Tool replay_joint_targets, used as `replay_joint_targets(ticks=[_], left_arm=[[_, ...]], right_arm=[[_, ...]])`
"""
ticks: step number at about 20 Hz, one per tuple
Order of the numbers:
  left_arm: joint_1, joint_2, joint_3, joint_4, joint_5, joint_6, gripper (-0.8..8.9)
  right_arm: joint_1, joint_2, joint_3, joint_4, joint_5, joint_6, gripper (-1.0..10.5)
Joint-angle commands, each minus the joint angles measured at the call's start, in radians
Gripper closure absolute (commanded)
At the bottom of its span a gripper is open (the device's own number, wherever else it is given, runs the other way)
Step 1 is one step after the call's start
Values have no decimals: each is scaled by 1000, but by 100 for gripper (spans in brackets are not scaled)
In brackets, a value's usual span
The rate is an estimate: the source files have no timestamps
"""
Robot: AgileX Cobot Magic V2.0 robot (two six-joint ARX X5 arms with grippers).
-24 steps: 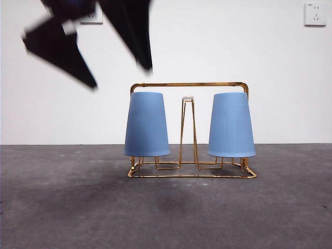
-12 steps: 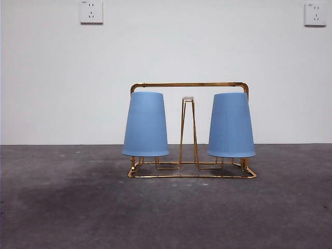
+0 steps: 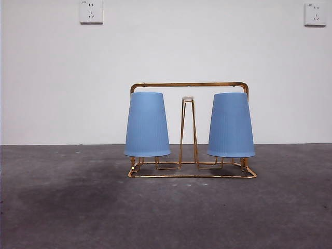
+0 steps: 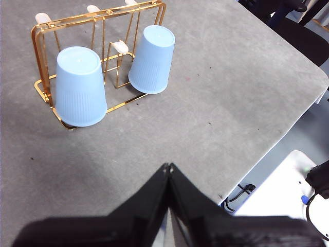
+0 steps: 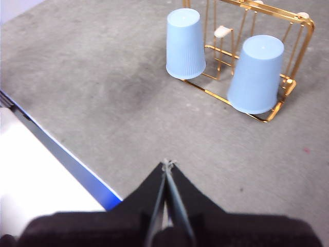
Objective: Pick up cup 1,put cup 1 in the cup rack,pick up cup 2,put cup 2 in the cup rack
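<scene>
Two light blue cups hang upside down on the pegs of the gold wire cup rack (image 3: 189, 84). In the front view one cup (image 3: 147, 124) is on the left and the other cup (image 3: 231, 124) on the right, with a bare white-tipped peg between them. No gripper touches them. My left gripper (image 4: 168, 166) is shut and empty, raised well away from the rack (image 4: 120, 47) and its cups (image 4: 79, 85) (image 4: 152, 59). Also shut and empty, my right gripper (image 5: 167, 163) is high above the table, far from the rack (image 5: 222, 32) and cups (image 5: 185, 43) (image 5: 255, 74).
The grey table (image 3: 166, 212) ends at an edge (image 4: 288, 123) in the left wrist view. In the right wrist view a blue-trimmed edge (image 5: 61, 154) borders it. A white wall with two sockets (image 3: 91, 11) stands behind the rack.
A dark arm at the front view's upper left has risen out of sight. The left cup swayed slightly on its peg and has settled.
</scene>
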Motion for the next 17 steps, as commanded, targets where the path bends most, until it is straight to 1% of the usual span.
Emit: replay_joint_targets(ticks=[1, 7, 11, 14, 17], left_arm=[[-2, -2, -3, -2, -2, 8, 818], [-2, -2, -3, -6, -3, 8, 818], [-2, -2, -3, -7, -2, 8, 818], [-2, 5, -3, -8, -3, 8, 817], [-2, 12, -3, 12, -11, 26, 817]], right_arm=[[0, 0, -8, -40, 15, 6, 942], [0, 0, -8, -210, 97, 6, 942], [0, 0, -8, -294, 144, 6, 942], [0, 0, -8, -299, 169, 6, 942], [0, 0, -8, -298, 187, 6, 942]])
